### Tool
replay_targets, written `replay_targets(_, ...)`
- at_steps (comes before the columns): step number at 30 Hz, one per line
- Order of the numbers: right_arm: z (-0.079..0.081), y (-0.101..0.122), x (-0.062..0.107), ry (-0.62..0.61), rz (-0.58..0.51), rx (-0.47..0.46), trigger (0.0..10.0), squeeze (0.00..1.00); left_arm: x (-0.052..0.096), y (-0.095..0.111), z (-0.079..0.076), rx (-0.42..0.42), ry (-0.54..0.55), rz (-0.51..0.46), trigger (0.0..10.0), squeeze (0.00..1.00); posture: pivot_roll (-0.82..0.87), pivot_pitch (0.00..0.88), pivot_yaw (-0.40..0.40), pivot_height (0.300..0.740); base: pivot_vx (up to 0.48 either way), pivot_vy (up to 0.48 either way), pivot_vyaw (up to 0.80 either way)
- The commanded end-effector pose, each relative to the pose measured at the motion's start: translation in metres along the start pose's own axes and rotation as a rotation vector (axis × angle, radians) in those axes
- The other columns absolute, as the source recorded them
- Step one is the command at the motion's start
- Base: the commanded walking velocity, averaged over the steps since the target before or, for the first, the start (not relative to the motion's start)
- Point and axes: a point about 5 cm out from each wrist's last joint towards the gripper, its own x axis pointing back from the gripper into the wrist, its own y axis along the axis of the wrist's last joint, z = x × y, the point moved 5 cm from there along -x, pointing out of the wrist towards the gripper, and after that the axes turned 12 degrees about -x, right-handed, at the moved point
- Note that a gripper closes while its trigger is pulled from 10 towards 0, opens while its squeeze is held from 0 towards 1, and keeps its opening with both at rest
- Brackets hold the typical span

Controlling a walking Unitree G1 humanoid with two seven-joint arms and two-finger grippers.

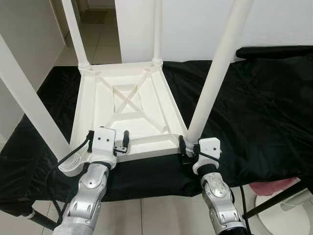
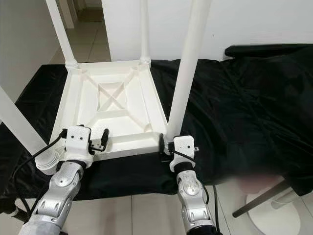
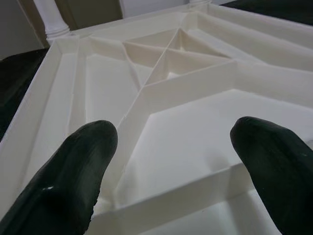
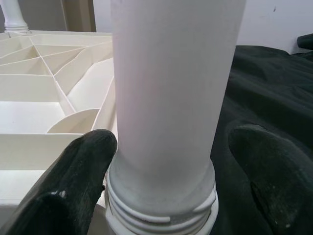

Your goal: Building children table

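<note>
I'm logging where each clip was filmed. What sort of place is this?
Probably a room in a home: pale tiled floor, plain white wall, and an upturned white table on a black cloth.

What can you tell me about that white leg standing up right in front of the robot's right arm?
The near right leg is a smooth, round white tube, plastic by its look, standing slightly tilted in the corner of the upside-down white tabletop, which lies on a black cloth. Screw threads show at its base, so it may not be fully screwed in. The right pincer brackets its base, fingers either side.
</note>
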Motion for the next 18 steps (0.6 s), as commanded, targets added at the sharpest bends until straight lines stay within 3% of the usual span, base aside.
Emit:
replay_targets(1, 0.009, 0.000, 0.000, 0.045, 0.007, -0.006, 10.0, 0.00, 0.002, -0.008, 0.002, -0.022, -0.038, 0.025, 10.0, 0.00, 0.01, 0.006, 0.020, 0.740, 0.000, 0.000, 0.00)
replay_targets(12, 0.025, 0.005, -0.003, 0.125, -0.002, -0.057, 10.0, 0.00, 0.004, -0.012, 0.006, -0.053, -0.052, 0.033, 10.0, 0.00, 0.01, 0.011, 0.015, 0.740, 0.000, 0.000, 0.00)
replay_targets(16, 0.026, 0.005, -0.003, 0.134, -0.002, -0.058, 10.0, 0.00, 0.007, -0.013, 0.000, -0.053, -0.127, 0.020, 10.0, 0.00, 0.01, 0.021, 0.017, 0.740, 0.000, 0.000, 0.00)
replay_targets(18, 0.023, 0.005, -0.002, 0.131, 0.002, -0.056, 10.0, 0.00, 0.012, -0.009, -0.008, -0.031, -0.214, -0.007, 10.0, 0.00, 0.01, 0.025, 0.019, 0.740, 0.000, 0.000, 0.00)
